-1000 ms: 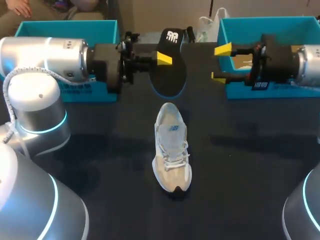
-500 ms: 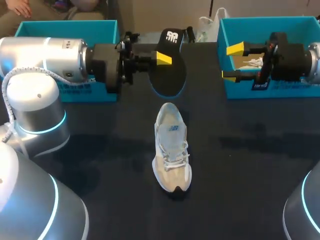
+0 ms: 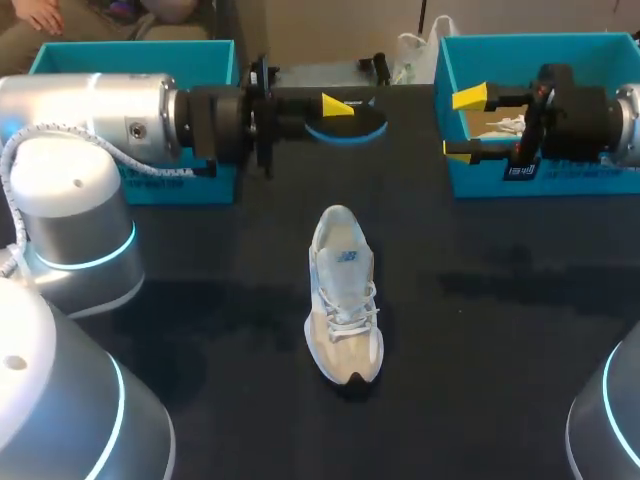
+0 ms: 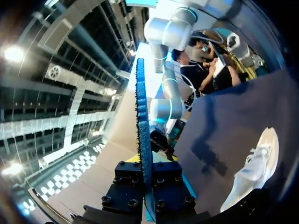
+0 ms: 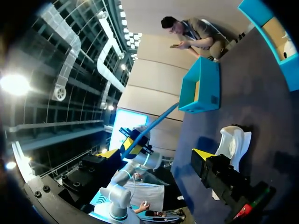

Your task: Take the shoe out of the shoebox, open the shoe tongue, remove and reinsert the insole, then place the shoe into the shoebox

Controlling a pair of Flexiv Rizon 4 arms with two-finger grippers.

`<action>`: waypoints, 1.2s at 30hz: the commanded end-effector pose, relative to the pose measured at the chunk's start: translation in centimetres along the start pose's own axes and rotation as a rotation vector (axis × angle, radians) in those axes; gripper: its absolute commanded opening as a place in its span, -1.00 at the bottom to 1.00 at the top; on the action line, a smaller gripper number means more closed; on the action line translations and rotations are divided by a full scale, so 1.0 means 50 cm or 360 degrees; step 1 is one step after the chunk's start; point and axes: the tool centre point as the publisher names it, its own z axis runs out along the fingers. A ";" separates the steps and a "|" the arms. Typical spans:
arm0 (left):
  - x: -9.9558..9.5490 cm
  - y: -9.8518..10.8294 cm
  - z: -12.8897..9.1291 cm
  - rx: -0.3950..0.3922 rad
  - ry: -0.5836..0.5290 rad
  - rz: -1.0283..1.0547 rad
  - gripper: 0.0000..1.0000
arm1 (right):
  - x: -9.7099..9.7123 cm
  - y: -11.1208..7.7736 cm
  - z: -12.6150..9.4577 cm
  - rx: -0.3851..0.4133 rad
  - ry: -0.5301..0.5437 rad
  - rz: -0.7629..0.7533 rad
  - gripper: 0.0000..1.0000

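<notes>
Holding insole (image 3: 362, 124) above table (image 3: 480, 300): left gripper (image 3: 335, 108) clamped on it. Shoe (image 3: 343, 295) mid-table, sole down, outside shoebox (image 3: 540, 45). Right gripper (image 3: 465, 125) spread, empty. Step judged: reinsertion. Next calls for aligning insole with shoe opening.

Black table (image 3: 480, 380) bearing pale shoe (image 3: 343, 300), left shoebox (image 3: 200, 190), right shoebox (image 3: 600, 185)

Our left gripper (image 4: 146, 173) has its jaws clamped on the blue-edged insole (image 4: 142, 116), which stands edge-on between them; beside it, apart, we see the white shoe (image 4: 254, 168) lying on the dark table (image 4: 229, 121)
</notes>
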 end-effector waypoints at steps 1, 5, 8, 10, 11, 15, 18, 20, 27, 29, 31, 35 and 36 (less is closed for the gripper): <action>-0.009 -0.018 -0.002 -0.0100 0.0123 -0.1052 -1.00 | 0.000 0.000 0.001 0.0000 -0.0002 0.0001 1.00; -0.015 -0.023 -0.002 -0.0082 0.0203 -0.1309 -1.00 | 0.000 0.000 0.001 0.0000 -0.0002 0.0001 1.00; -0.022 -0.028 -0.005 -0.0059 0.0261 -0.1499 -1.00 | 0.000 0.000 0.001 0.0000 -0.0002 0.0001 1.00; -0.023 -0.033 -0.007 -0.0017 0.0377 -0.1614 -1.00 | 0.000 0.000 0.001 0.0000 -0.0002 0.0001 1.00; -0.022 -0.033 -0.007 -0.0024 0.0400 -0.1644 -1.00 | 0.000 0.000 0.001 0.0000 -0.0002 0.0001 1.00; -0.015 -0.032 -0.011 -0.0013 0.0522 -0.1786 -1.00 | 0.000 0.000 0.001 0.0000 -0.0002 0.0001 1.00; -0.008 -0.035 -0.015 0.0005 0.0583 -0.1919 -1.00 | 0.000 0.000 0.001 0.0000 -0.0002 0.0001 1.00; -0.001 -0.035 -0.016 0.0033 0.0603 -0.1999 -1.00 | 0.000 0.000 0.001 0.0000 -0.0002 0.0001 1.00; 0.003 -0.036 -0.017 0.0056 0.0604 -0.2037 -1.00 | 0.000 0.000 0.001 0.0000 -0.0002 0.0001 1.00; 0.003 -0.036 -0.017 0.0056 0.0604 -0.2037 -1.00 | 0.000 0.000 0.001 0.0000 -0.0002 0.0001 1.00; 0.003 -0.036 -0.017 0.0056 0.0604 -0.2037 -1.00 | 0.000 0.000 0.001 0.0000 -0.0002 0.0001 1.00; 0.003 -0.036 -0.017 0.0056 0.0604 -0.2037 -1.00 | 0.000 0.000 0.001 0.0000 -0.0002 0.0001 1.00; 0.003 -0.036 -0.017 0.0056 0.0604 -0.2037 -1.00 | 0.000 0.000 0.001 0.0000 -0.0002 0.0001 1.00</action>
